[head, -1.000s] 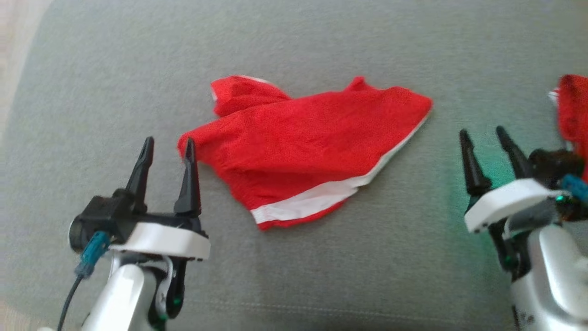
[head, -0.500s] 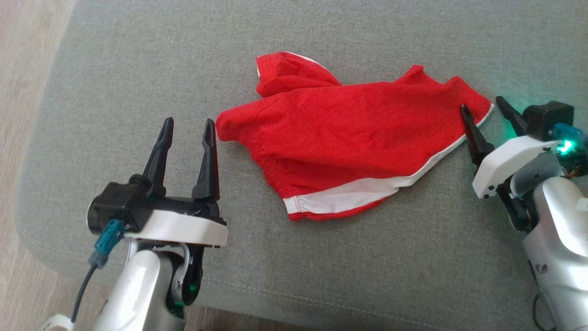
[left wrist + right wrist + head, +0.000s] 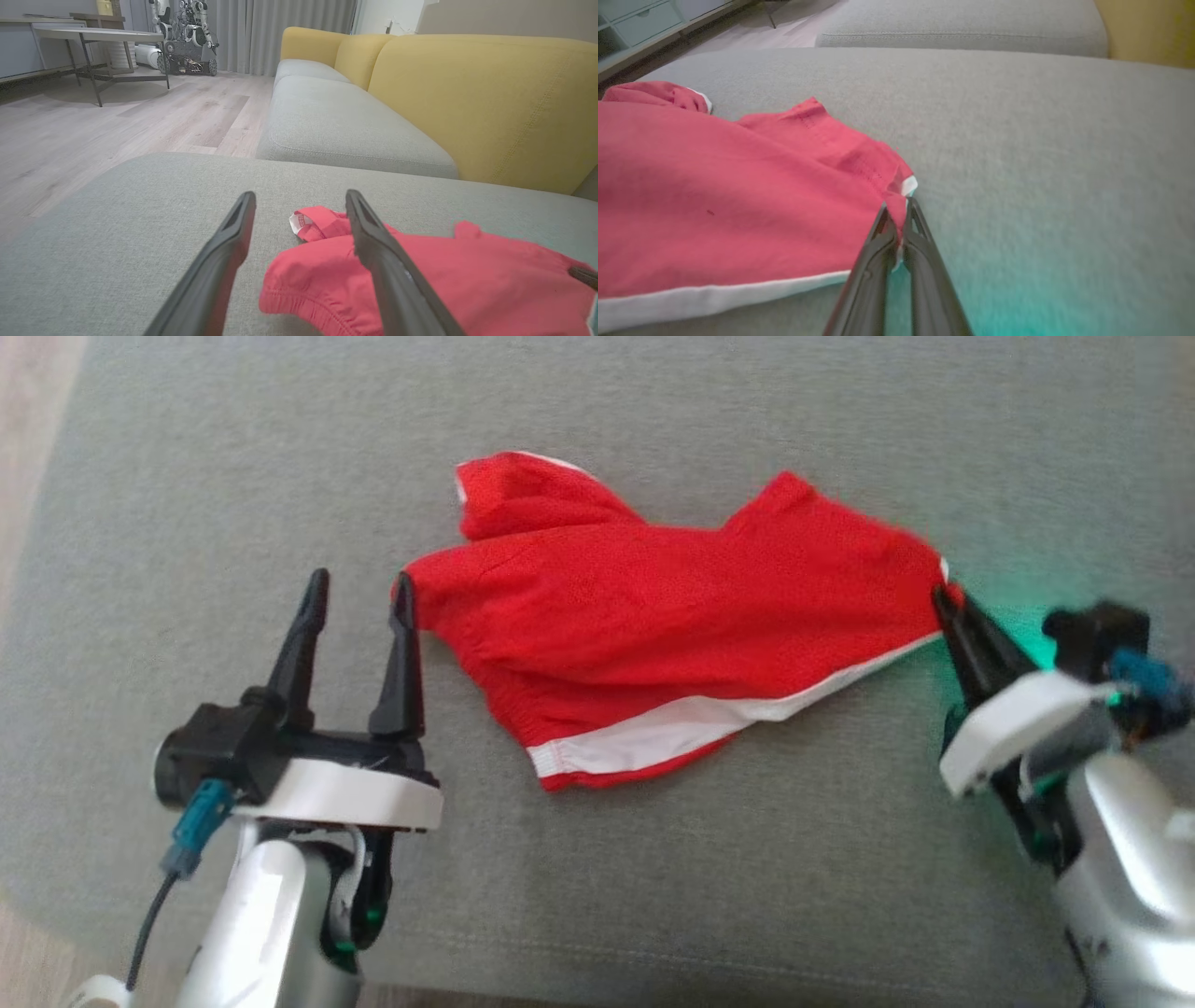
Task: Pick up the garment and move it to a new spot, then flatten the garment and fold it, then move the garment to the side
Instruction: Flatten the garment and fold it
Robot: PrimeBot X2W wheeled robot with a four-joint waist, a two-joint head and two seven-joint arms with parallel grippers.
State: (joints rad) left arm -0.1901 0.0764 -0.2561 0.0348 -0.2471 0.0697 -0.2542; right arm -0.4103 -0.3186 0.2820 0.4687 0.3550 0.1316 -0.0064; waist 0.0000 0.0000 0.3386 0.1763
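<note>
The garment (image 3: 653, 625) is a pair of red shorts with a white stripe, lying crumpled on the grey cushion (image 3: 653, 411). At the garment's right corner my right gripper (image 3: 945, 599) is shut, with red cloth pinched between its fingertips; the right wrist view shows that corner of the garment (image 3: 738, 200) caught in my right gripper (image 3: 897, 212). My left gripper (image 3: 359, 588) stands open at the left corner, its right finger touching the waistband edge. In the left wrist view the garment (image 3: 467, 280) lies partly between and to the right of my left gripper (image 3: 299, 205).
The cushion's front edge (image 3: 560, 971) runs close below both arms, with wooden floor (image 3: 37, 420) to the left. A yellow sofa back (image 3: 490, 102) and a second grey seat (image 3: 336, 121) lie beyond. A table (image 3: 93, 37) stands far off on the floor.
My right gripper has moved in to the garment's right corner and shut on it. The head camera shifted between frames. My left gripper stays open at the left corner.
</note>
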